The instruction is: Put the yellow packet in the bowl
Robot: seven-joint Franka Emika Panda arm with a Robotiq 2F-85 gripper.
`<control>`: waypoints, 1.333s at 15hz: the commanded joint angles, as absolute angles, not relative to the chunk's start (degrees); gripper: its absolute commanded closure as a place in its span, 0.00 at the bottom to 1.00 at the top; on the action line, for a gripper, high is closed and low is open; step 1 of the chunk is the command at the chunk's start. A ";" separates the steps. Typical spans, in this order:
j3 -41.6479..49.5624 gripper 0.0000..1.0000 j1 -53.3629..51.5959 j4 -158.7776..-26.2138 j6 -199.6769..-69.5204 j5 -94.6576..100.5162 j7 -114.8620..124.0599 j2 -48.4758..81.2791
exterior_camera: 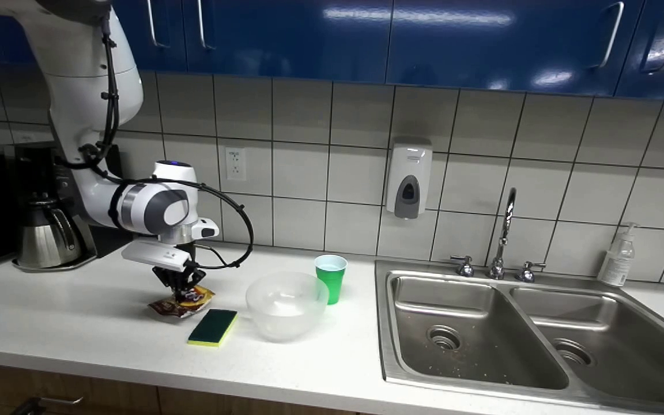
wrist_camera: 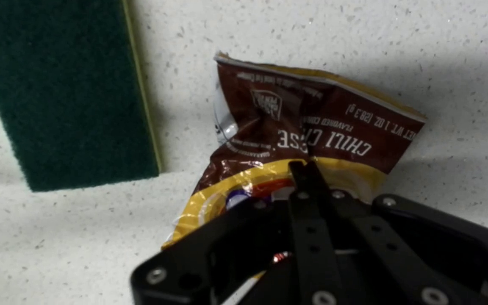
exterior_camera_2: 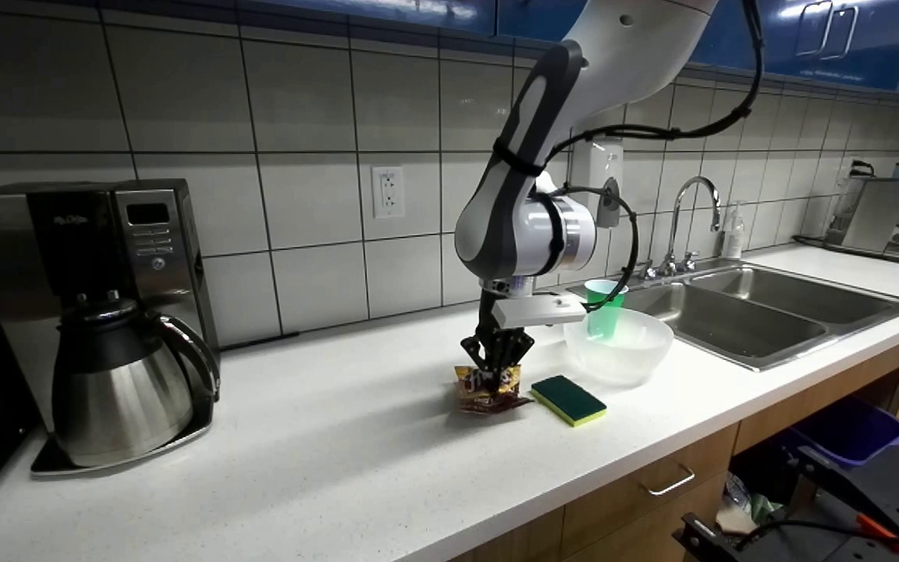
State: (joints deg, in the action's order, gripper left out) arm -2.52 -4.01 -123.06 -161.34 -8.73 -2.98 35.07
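Observation:
The yellow packet is a crinkled yellow and dark brown snack bag, also in an exterior view. In the wrist view the packet is creased inward at the fingertips. My gripper points down at the packet's middle, as an exterior view also shows. In the wrist view the gripper's fingertips are together, pinching a fold of the packet. I cannot tell whether the packet rests on the counter or hangs just above it. The bowl, whitish and translucent, stands apart from the packet; an exterior view shows it too.
A green and yellow sponge lies between packet and bowl, close to both; it shows in the wrist view. A green cup stands right behind the bowl. A steel sink lies beyond, and a coffee maker stands at the opposite end.

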 commanded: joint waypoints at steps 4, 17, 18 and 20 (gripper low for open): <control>-5.98 1.00 1.37 -129.25 -162.30 -9.29 -4.52 23.98; -3.78 1.00 8.46 -138.09 -160.29 -16.18 -12.25 7.00; -3.16 1.00 9.10 -138.43 -160.10 -16.81 -13.44 6.76; -1.87 1.00 10.25 -138.97 -160.05 -17.91 -15.82 6.88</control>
